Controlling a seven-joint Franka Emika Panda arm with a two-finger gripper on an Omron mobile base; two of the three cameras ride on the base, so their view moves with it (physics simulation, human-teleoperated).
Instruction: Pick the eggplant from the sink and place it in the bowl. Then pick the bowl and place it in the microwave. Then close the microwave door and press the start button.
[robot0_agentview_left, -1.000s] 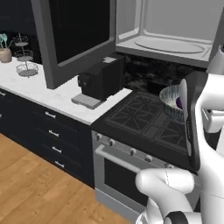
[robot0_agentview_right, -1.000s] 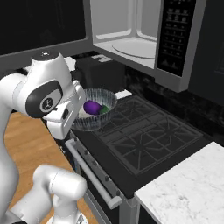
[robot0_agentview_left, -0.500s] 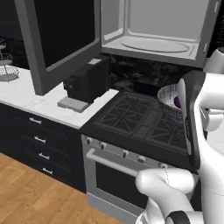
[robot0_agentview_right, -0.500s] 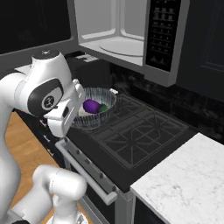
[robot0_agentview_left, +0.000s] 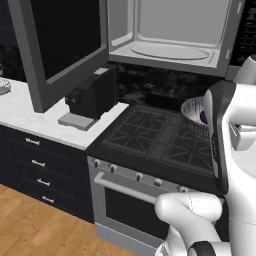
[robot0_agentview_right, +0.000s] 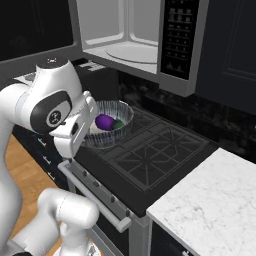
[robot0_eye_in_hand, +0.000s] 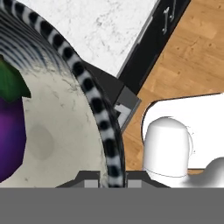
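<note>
Hand view puts the gripper (robot0_eye_in_hand: 108, 178) right at the bowl (robot0_eye_in_hand: 65, 131); its two tips pinch the striped rim, one inside and one outside, so the fingers are closed on the bowl; the eggplant (robot0_eye_in_hand: 11, 131) lies within it, purple against the pale inside. Right base view shows the bowl (robot0_agentview_right: 112, 127) carried above the stove (robot0_agentview_right: 150, 155), eggplant (robot0_agentview_right: 105, 121) aboard; beyond and higher, the microwave (robot0_agentview_right: 135, 37) stands open, turntable bare. Left base view shows the microwave door (robot0_agentview_left: 60, 40) swung wide. Since a second ago the base has driven, bringing the microwave closer and more central; I judge the bowl's placement comes next.
</note>
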